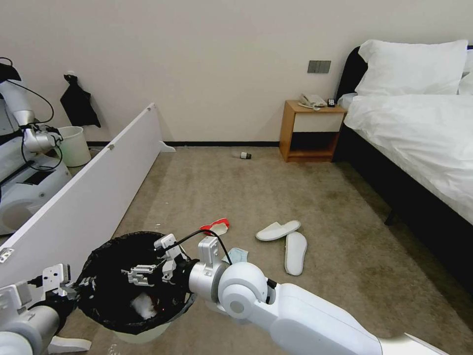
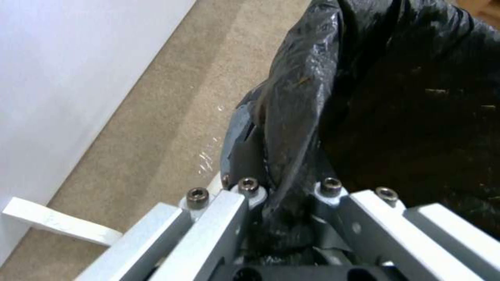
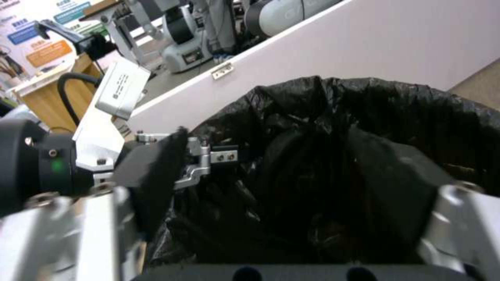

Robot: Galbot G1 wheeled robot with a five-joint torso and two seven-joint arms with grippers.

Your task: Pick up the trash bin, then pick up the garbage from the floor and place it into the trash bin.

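trash bin base mostly hidden under its rim, small bottle too distant to identify, face mask half-hidden behind right arm

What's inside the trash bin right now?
In the head view, the trash bin holds crumpled white tissue at the bottom. The right gripper hangs open above the opening, and the left gripper clamps the rim. The black liner's folds hide anything else.

We count two trash bins, two white slippers, one red-and-white packet and one face mask. One small bottle, one nightstand and two grippers.
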